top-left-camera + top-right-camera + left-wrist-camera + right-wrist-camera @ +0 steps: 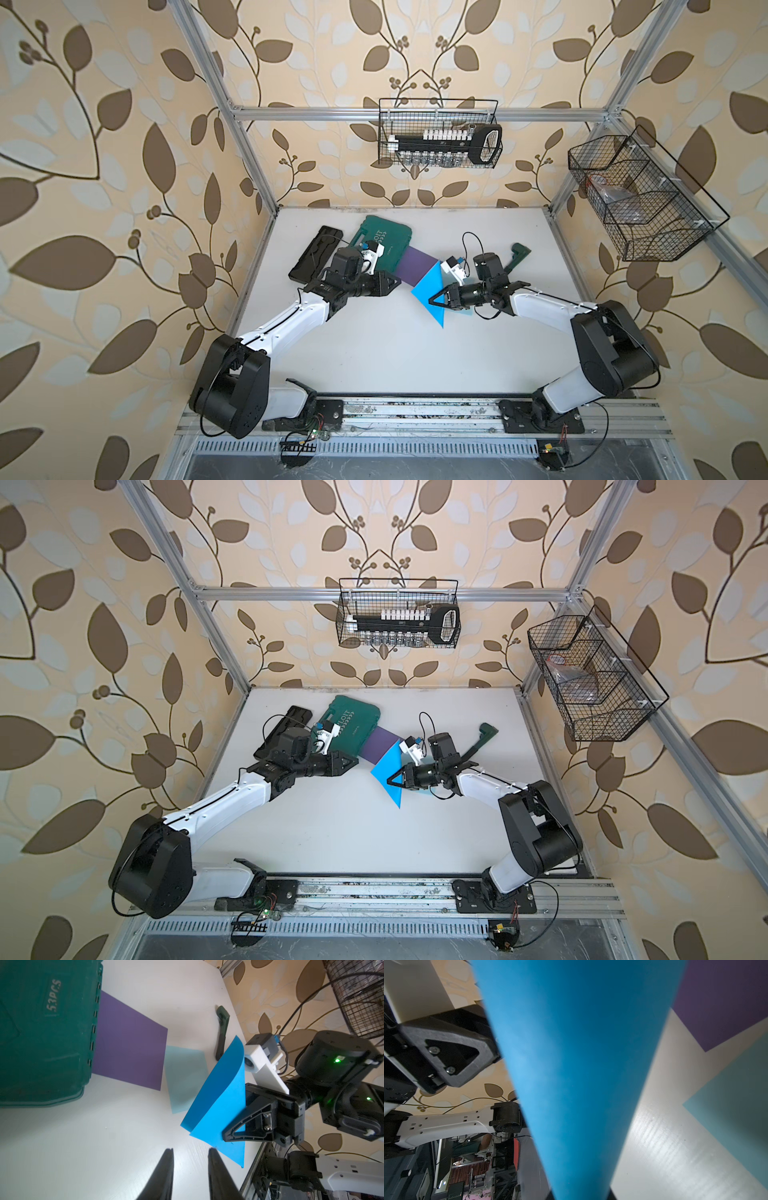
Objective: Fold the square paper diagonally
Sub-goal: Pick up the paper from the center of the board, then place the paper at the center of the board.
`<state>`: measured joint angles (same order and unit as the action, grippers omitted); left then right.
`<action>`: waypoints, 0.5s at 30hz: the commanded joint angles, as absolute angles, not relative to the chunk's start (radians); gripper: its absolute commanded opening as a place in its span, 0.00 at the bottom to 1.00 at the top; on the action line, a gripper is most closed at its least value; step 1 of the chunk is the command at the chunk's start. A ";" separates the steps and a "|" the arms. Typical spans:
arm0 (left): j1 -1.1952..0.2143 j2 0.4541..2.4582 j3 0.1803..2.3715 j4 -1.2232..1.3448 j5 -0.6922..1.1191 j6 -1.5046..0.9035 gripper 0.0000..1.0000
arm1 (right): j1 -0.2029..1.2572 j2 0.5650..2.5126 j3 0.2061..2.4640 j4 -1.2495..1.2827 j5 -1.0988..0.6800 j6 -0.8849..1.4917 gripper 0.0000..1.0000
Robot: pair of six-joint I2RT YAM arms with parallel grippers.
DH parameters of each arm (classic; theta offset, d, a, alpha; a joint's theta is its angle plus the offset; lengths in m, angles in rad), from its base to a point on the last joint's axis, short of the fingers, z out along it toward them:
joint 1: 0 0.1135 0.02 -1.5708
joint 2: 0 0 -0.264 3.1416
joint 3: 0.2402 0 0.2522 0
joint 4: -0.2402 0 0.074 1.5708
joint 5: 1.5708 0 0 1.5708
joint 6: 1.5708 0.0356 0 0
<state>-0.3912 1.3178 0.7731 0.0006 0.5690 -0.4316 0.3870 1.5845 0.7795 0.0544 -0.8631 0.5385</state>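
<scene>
The square paper is a bright blue sheet (428,286) (384,769) near the middle of the white table (374,353). It is doubled over into a loose triangle. In the left wrist view the blue sheet (220,1101) has an upper layer that bows up and does not lie flat. My right gripper (432,300) (389,780) is shut on the sheet's edge; the blue sheet (571,1064) rises from between its jaws (580,1196). My left gripper (397,282) (190,1150) hovers just left of the sheet, open, with bare table between its fingers.
A purple sheet (417,266) lies partly under a green tool case (382,237). A pale teal sheet (185,1076) lies beside the blue one. A black tray (316,253) sits far left, a dark green tool (517,253) behind my right arm. Wire baskets (440,133) (640,199) hang on the frame.
</scene>
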 commanded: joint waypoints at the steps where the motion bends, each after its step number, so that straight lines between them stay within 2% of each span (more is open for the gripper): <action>1: -0.390 1.313 0.750 0.050 0.592 -0.431 0.26 | 0.415 1.627 0.766 0.125 -0.809 0.598 0.14; 7: -0.390 1.330 0.735 0.065 0.597 -0.430 0.20 | 0.482 1.711 0.781 0.159 -0.750 0.640 0.14; 15: -0.405 1.434 0.736 0.110 0.638 -0.443 0.15 | 0.491 1.774 0.772 0.188 -0.721 0.651 0.13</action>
<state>-0.3939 1.4120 0.7422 0.0658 0.6022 -0.4377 0.4889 1.7607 0.7773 0.1680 -0.7498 0.6445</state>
